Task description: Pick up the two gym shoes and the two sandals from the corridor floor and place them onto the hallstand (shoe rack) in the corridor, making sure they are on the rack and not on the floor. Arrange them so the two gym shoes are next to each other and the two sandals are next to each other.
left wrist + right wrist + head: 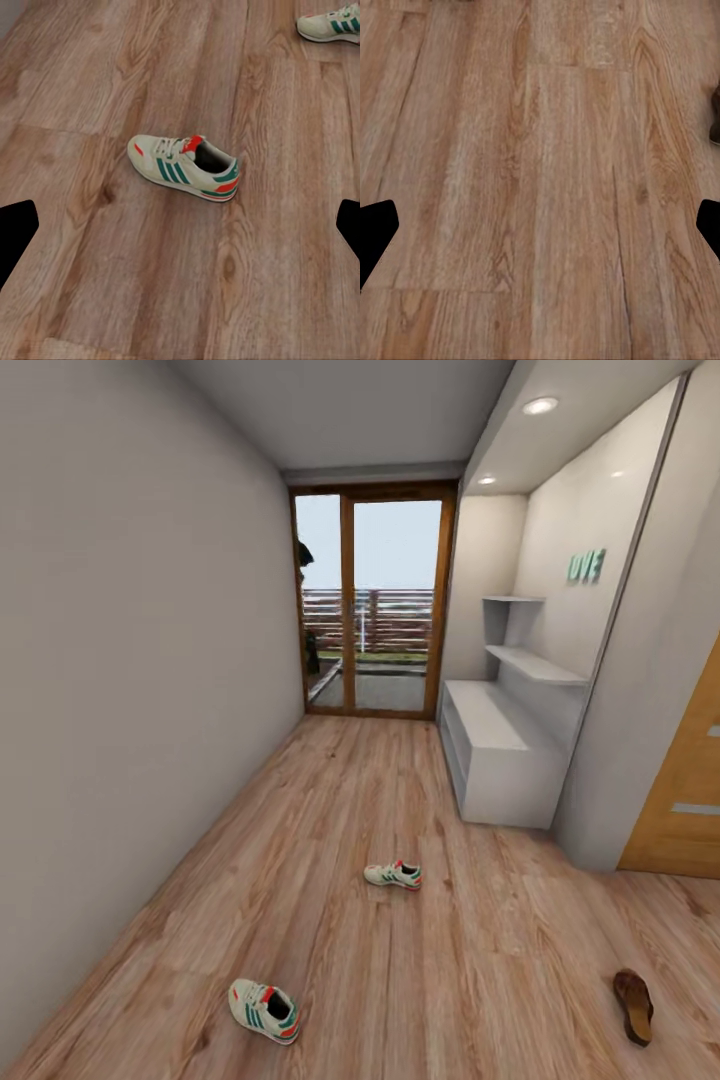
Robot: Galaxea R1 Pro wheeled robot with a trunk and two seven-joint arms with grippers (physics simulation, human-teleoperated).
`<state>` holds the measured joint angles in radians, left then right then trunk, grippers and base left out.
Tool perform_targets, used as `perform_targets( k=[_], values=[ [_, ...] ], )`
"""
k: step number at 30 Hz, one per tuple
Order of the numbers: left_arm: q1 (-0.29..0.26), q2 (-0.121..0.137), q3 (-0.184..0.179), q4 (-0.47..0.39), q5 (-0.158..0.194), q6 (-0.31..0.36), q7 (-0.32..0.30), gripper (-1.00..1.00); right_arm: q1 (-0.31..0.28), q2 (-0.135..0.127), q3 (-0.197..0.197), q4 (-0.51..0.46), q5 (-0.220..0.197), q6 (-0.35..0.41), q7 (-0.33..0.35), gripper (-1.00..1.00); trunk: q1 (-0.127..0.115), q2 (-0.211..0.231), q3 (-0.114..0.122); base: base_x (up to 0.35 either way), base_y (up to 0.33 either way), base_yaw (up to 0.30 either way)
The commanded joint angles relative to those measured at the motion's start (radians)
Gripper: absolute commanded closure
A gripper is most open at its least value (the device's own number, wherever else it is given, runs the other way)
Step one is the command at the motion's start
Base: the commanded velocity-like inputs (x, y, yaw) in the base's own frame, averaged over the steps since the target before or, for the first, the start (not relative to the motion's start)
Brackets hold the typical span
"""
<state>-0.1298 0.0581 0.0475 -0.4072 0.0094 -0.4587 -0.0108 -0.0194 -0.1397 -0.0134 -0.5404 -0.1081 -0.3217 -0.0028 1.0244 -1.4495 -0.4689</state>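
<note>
Two gym shoes lie apart on the corridor floor [400, 980]: one [393, 874] mid-corridor, the other [264, 1009] nearer and to the left. The left wrist view looks down on the nearer gym shoe [184, 166], with the farther gym shoe [330, 24] at the frame's corner. My left gripper [180, 229] hangs open above the floor, well short of that shoe. One brown sandal [634, 1006] lies at the near right; its partner is out of view. My right gripper [540, 232] is open over bare planks, with a dark sliver of sandal [715, 112] at the edge. The hallstand [500, 745] stands against the right wall.
A grey wall runs along the left. Glass doors [375, 605] with wooden frames close the corridor's far end. A wooden door [690, 790] is set in the right wall, nearer than the hallstand. Staggered shelves [535, 663] hang above the bench top.
</note>
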Motion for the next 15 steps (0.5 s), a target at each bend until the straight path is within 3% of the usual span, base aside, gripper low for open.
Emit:
perform_targets(
  k=[1,15],
  values=[
    [-0.001,0.000,0.002,0.001,0.001,-0.003,-0.001,-1.00,-0.001,-0.001,0.003,0.000,-0.010,-0.003,0.000,-1.00,0.001,0.000,-0.001,0.340,-0.006,0.000],
    [-0.001,0.000,0.002,0.001,0.001,-0.002,-0.001,-1.00,-0.001,0.000,0.003,0.000,-0.010,-0.003,0.000,-1.00,0.001,0.000,-0.001,0.340,0.008,0.000]
  ],
)
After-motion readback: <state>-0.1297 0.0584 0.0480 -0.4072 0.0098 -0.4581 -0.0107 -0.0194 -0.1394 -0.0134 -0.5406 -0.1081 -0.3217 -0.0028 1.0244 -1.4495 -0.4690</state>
